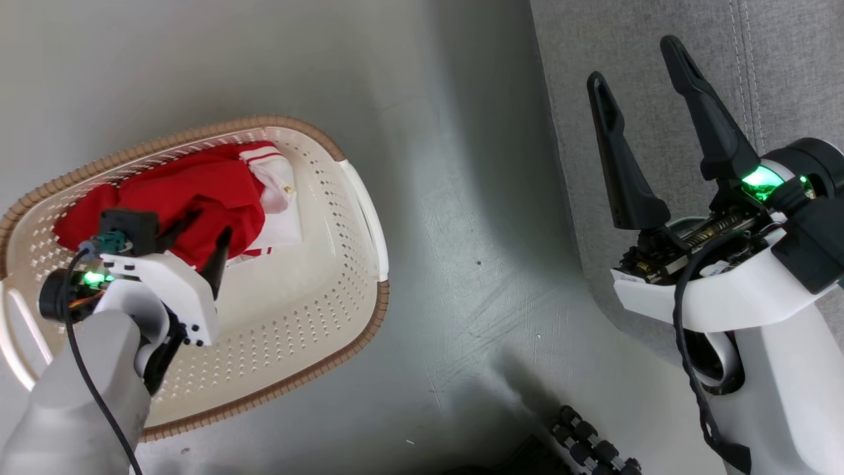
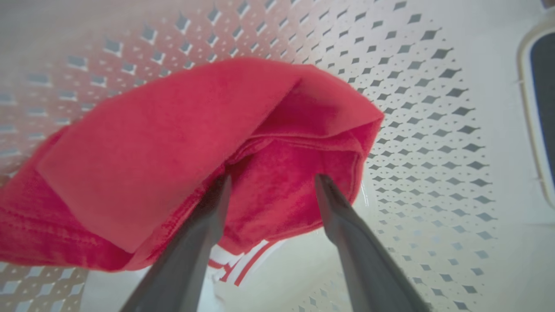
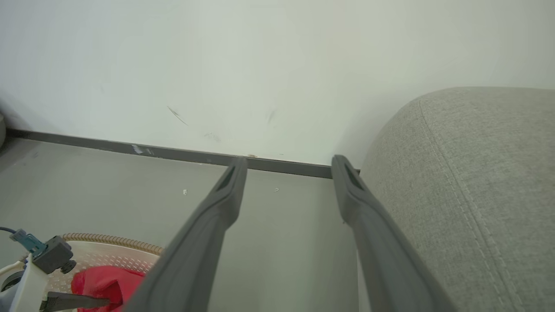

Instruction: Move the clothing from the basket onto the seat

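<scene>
Grey floor [image 1: 461,264], basket [image 1: 316,316] on it, clothing [image 1: 198,191] inside. Left gripper [image 2: 272,180] fully spread, tips at the red fabric, nothing clamped; right gripper [image 1: 634,61] fully spread, empty, above seat [image 1: 778,66] edge.

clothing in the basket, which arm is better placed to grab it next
Left. The left end effector is open, down in the basket, right at the red clothing. The right end effector is open too, but beside the seat, away from the basket.
</scene>
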### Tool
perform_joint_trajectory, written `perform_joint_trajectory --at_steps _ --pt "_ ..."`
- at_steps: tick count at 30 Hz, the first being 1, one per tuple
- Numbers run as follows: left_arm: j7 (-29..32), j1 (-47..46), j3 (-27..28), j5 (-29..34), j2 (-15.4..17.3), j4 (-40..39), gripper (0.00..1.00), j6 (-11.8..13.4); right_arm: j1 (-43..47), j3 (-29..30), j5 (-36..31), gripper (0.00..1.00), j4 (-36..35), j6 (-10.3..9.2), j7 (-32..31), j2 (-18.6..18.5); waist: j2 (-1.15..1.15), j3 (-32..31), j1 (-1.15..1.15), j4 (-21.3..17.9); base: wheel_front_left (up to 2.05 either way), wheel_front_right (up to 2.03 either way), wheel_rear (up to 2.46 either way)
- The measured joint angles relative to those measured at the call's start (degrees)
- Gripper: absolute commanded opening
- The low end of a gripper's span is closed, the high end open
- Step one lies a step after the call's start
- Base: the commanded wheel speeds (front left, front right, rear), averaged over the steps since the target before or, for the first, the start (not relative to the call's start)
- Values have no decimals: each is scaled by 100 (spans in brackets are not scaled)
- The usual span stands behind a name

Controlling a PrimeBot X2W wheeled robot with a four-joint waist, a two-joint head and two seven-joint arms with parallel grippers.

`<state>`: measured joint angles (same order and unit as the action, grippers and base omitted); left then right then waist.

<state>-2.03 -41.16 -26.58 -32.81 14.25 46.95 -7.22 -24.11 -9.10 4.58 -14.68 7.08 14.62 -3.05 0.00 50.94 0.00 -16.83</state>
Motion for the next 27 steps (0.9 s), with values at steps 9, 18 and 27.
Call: perform_joint_trajectory --at_steps 9,18,27 --pt "56 -233 9 21 19 350 100 23 -107 -29 36 100 -40 0 0 9 0 202 0 -147 0 0 0" --pt "104 -469 22 70 60 608 100 71 -109 -58 97 100 -49 0 0 19 0 351 0 -239 0 0 0" --pt "137 -686 73 112 133 818 100 160 -127 -69 208 100 -85 0 0 24 0 494 0 -338 0 0 0"
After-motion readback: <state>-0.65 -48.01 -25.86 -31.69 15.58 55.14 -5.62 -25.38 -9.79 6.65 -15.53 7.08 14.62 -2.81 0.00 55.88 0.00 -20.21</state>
